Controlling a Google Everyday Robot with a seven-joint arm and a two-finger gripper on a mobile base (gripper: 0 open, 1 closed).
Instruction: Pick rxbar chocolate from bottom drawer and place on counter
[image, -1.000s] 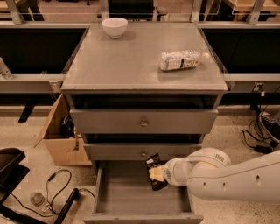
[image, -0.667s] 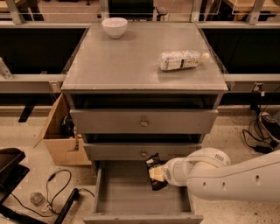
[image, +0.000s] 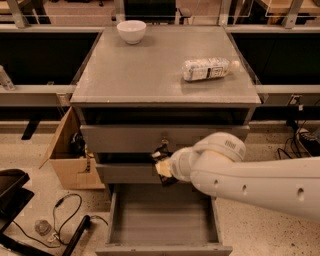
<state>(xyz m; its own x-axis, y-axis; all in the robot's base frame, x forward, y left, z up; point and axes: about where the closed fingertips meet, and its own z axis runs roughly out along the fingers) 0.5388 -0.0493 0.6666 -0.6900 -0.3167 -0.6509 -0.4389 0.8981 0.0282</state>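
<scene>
The bottom drawer (image: 165, 222) is pulled open at the front of the cabinet, and its grey inside shows nothing in it. My gripper (image: 163, 169) hangs above the drawer's back edge, in front of the middle drawer's face. It is shut on a small dark bar, the rxbar chocolate (image: 161, 152), whose upper end sticks up toward the top drawer's knob. The white arm reaches in from the right. The counter (image: 150, 70) is the grey top of the cabinet, well above the gripper.
A clear plastic bottle with a white label (image: 207, 69) lies on the counter's right side. A white bowl (image: 131, 31) stands at its back left. An open cardboard box (image: 67, 162) stands left of the cabinet. Cables (image: 60, 220) and dark gear lie on the floor at lower left.
My gripper has risen up and to the left out of the bottom drawer with the dark bar, from drawer level to in front of the middle drawer.
</scene>
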